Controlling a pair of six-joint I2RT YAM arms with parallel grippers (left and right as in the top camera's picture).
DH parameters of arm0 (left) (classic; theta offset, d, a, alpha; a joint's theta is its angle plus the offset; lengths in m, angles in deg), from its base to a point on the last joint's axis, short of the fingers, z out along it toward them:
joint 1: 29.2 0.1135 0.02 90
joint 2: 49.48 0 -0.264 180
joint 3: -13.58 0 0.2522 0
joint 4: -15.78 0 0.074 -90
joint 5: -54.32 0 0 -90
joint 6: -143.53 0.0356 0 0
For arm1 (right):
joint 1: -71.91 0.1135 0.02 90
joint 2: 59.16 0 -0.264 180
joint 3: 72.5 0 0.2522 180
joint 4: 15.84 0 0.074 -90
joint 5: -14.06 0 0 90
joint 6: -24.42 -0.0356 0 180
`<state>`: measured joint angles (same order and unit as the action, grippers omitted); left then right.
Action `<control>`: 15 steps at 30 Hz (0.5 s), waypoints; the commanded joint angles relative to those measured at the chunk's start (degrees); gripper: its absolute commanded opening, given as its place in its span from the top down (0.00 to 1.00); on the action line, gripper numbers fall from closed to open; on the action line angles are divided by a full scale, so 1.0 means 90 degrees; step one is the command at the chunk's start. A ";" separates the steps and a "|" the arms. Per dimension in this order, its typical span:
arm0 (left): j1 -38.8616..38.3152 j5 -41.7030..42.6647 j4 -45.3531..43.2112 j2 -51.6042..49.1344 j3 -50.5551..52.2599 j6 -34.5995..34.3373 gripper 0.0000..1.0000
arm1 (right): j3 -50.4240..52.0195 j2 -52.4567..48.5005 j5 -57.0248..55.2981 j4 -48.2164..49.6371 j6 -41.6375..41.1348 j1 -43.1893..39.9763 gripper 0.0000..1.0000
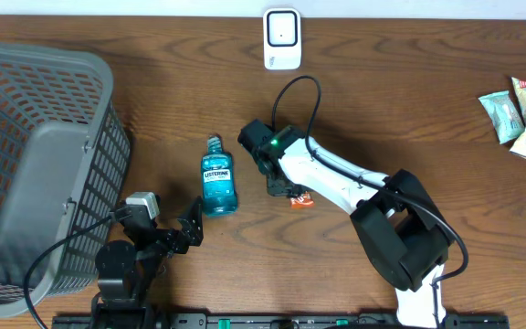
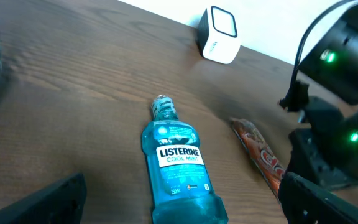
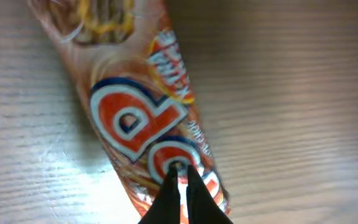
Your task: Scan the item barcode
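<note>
Open table [image 1: 409,100] lies right of the scanner [image 1: 281,38]; Listerine bottle [image 1: 217,178] and laundry basket [image 1: 39,164] crowd the left.

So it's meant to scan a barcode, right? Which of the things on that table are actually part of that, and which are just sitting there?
Part of the job:
- orange snack packet, right gripper shut just above it
- white scanner at the far edge

Just lying about, at least for now:
- Listerine bottle, on its side
- grey basket
- snack bags at the right edge
- left gripper, open, holding nothing
</note>
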<state>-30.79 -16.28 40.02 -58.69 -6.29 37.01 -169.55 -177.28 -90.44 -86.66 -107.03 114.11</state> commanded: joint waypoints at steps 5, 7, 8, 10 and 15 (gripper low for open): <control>0.0032 0.0058 0.0002 0.0027 -0.0024 -0.0012 0.02 | -0.0736 -0.0039 -0.0330 -0.0192 0.0036 -0.0061 0.99; 0.0032 0.0058 0.0002 0.0027 -0.0024 -0.0012 0.02 | -0.0505 -0.0046 -0.0330 -0.0034 -0.0104 -0.0044 0.99; 0.0032 0.0058 0.0002 0.0027 -0.0024 -0.0012 0.02 | -0.0381 -0.0046 -0.0330 -0.0005 -0.0238 -0.0039 0.99; 0.0032 0.0058 0.0002 0.0027 -0.0024 -0.0012 0.02 | -0.0075 -0.0049 -0.0330 0.0002 -0.0595 -0.0034 0.99; 0.0032 0.0058 0.0002 0.0027 -0.0024 -0.0012 0.02 | 0.0437 -0.0049 -0.0335 0.0058 -0.0901 -0.0034 0.99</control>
<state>-30.79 -16.26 40.04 -58.69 -6.29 37.01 -167.21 -177.54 -92.41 -86.24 -111.80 113.78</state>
